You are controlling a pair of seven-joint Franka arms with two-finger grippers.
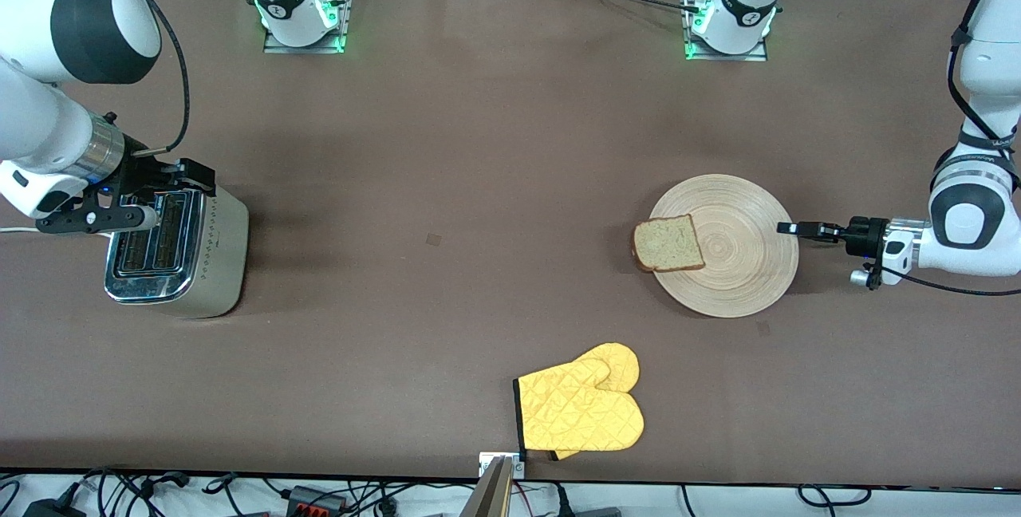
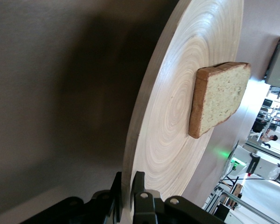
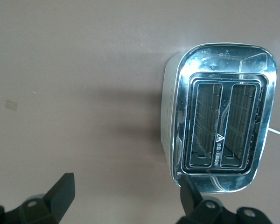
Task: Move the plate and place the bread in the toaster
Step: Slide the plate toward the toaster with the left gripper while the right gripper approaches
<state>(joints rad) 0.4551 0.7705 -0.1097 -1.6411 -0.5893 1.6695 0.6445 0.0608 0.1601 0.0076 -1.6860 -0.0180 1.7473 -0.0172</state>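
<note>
The round light-wood plate [image 1: 742,262] is held just above the table toward the left arm's end. A brown bread slice [image 1: 668,243] rests on the plate's side facing the toaster, slightly overhanging the rim. My left gripper [image 1: 788,228] is shut on the plate's rim at the side away from the bread. The left wrist view shows the plate [image 2: 168,140] pinched between the jaws of that gripper [image 2: 128,196], with the bread [image 2: 219,95] lying flat. The chrome-topped toaster [image 1: 179,258] stands toward the right arm's end. My right gripper [image 1: 179,182] hovers open over it. In the right wrist view both slots of the toaster [image 3: 221,126] look empty and the gripper [image 3: 126,182] holds nothing.
A yellow oven mitt [image 1: 581,409] lies near the table's front edge, nearer to the front camera than the plate. The toaster's white cord [image 1: 12,228] trails off toward the table's end. Bare brown table spans between toaster and plate.
</note>
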